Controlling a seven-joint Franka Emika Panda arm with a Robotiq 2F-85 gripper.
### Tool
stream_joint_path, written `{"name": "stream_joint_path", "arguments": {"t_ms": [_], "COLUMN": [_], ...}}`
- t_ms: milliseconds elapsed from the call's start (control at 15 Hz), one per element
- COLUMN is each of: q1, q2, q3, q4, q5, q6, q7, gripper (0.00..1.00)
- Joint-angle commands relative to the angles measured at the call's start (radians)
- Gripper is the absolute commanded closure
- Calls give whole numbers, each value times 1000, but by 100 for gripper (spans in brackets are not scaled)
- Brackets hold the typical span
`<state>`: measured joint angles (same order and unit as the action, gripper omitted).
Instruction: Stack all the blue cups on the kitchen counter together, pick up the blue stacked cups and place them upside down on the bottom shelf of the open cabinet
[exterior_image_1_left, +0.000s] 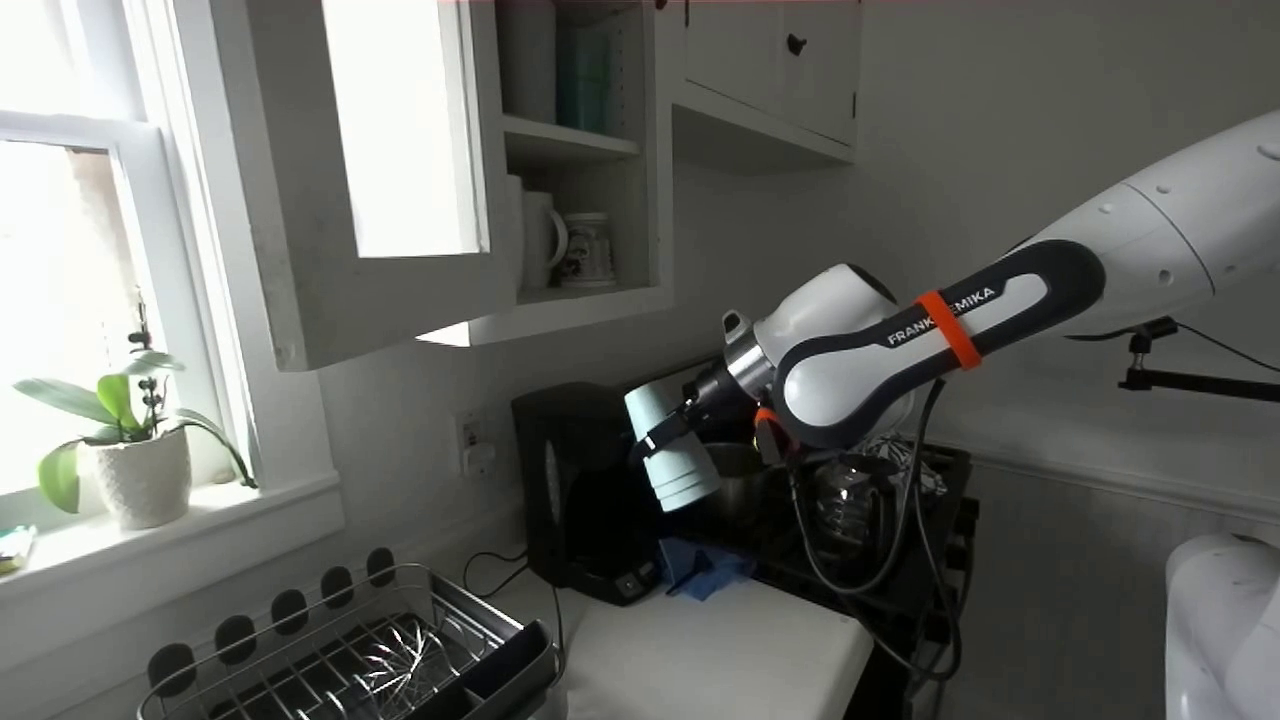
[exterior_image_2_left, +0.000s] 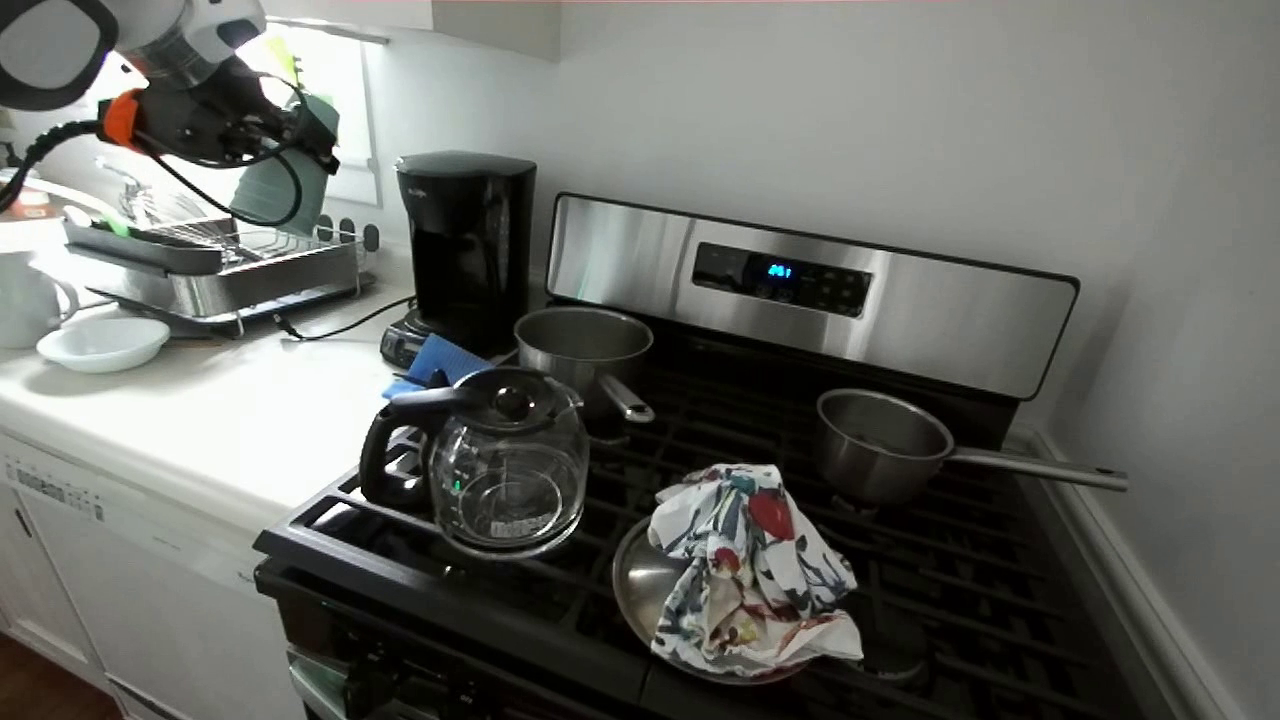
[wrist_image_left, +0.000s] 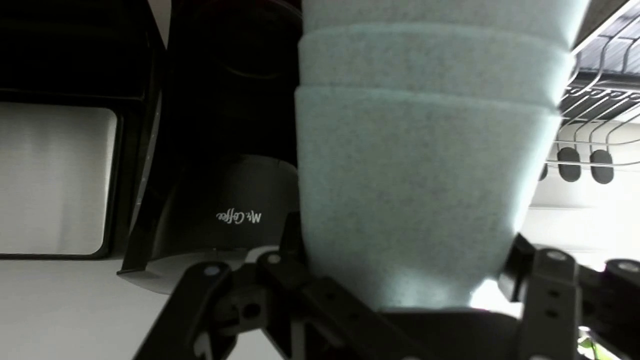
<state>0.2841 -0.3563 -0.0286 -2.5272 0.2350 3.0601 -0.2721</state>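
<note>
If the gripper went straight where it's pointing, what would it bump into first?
Maybe the coffee maker: in both exterior views, the line from the gripper crosses it. Depth is unclear, so the gripper might miss it and meet the wall.

The rounded white arm (exterior_image_1_left: 1010, 300) carries a dark panel (exterior_image_1_left: 1080, 275) lettered "FRANK" and "EMIKA" either side of an orange band (exterior_image_1_left: 948, 329). At nine o'clock from the band is a silver collar (exterior_image_1_left: 746, 362). A ribbed black cable (exterior_image_2_left: 42, 148) runs toward eight o'clock from an orange wrap (exterior_image_2_left: 120, 119). In the wrist view, the black gripper (wrist_image_left: 407, 250) shows pale screw heads (wrist_image_left: 557, 255) at four and eight.
</note>
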Motion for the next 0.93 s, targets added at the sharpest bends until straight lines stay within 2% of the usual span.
{"name": "stream_joint_path", "arguments": {"t_ms": [0, 333, 867], "q1": [-17, -22, -116], "q2": [-25, -83, -140], "q3": [17, 28, 108], "q4": [-3, -11, 58], "q5": [-19, -26, -72], "q6": [42, 109, 162], "q7": [-2, -15, -34], "gripper": [40, 40, 40]}}
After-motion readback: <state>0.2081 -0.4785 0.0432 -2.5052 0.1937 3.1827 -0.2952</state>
